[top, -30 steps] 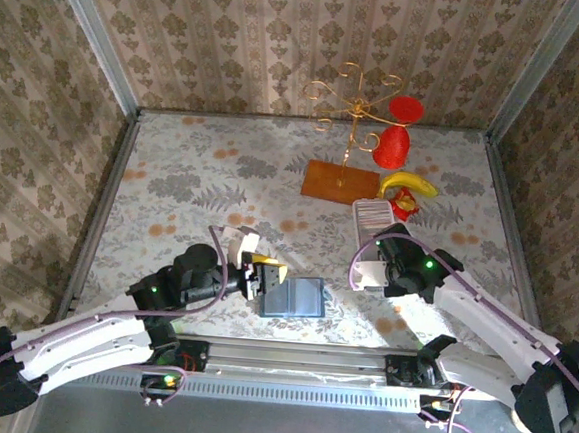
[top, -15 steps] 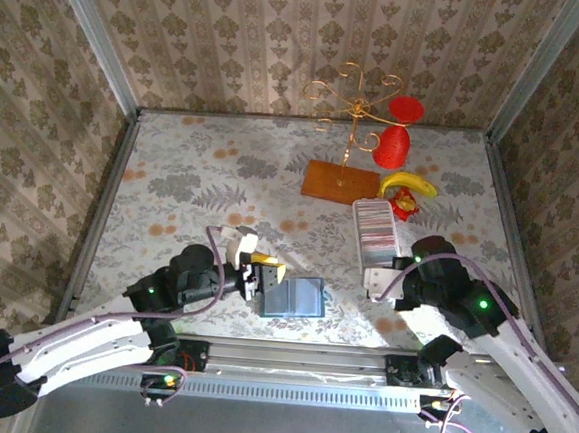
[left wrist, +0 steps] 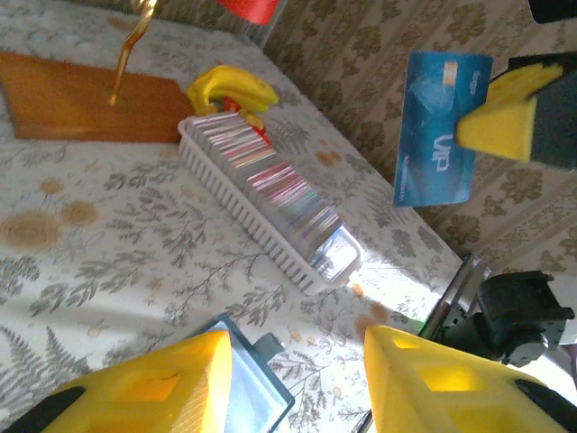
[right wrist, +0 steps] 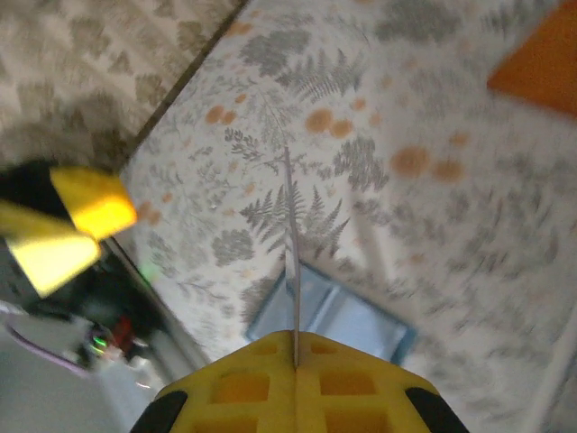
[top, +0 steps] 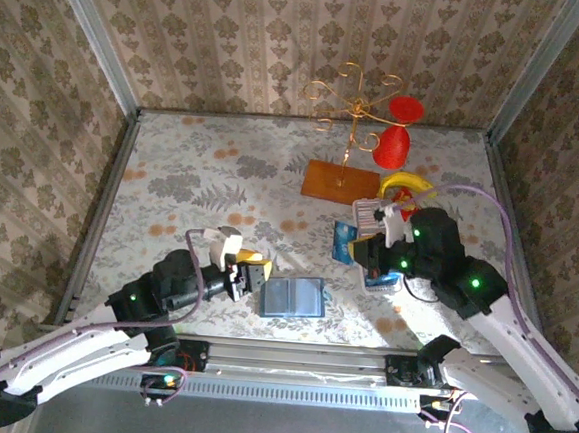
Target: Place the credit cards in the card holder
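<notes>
- Teal-blue and airborne: found one credit card (top: pixel 345 243) pinched by its edge in the tightly closed right gripper (top: pixel 359 250). Seen standing on edge above the table (top: pixel 192 179), between the white tray (left wrist: pixel 243 216) toward the right edge and the card holder (top: pixel 294 297).
- Located the card holder lying flat close to the near edge, about midway along it. Could not tell whether its pocket gapes enough to admit a card.
- Found the left gripper (top: pixel 251 272) just beside the holder's left side, jaws about half apart and clamping nothing. Judged the holder unrestrained as a result.
- Noted the remaining credit cards (left wrist: pixel 270 176) packed upright in a dense row in the tray. Could not read their number.
- Risk one: slip or swivel of the held card on the way down, owing to a narrow bite on smooth plastic.
- Risk two: skating of the holder toward the near edge under a push from the card's edge, owing to nothing pinning it.
- Risk three: card landing on a panel instead of in the pocket, owing to an on-edge carry against a flat-lying holder with an unconfirmed opening.
- Risk four: contact between the two grippers over the holder, owing to the left one parked right at the side of the target.
</notes>
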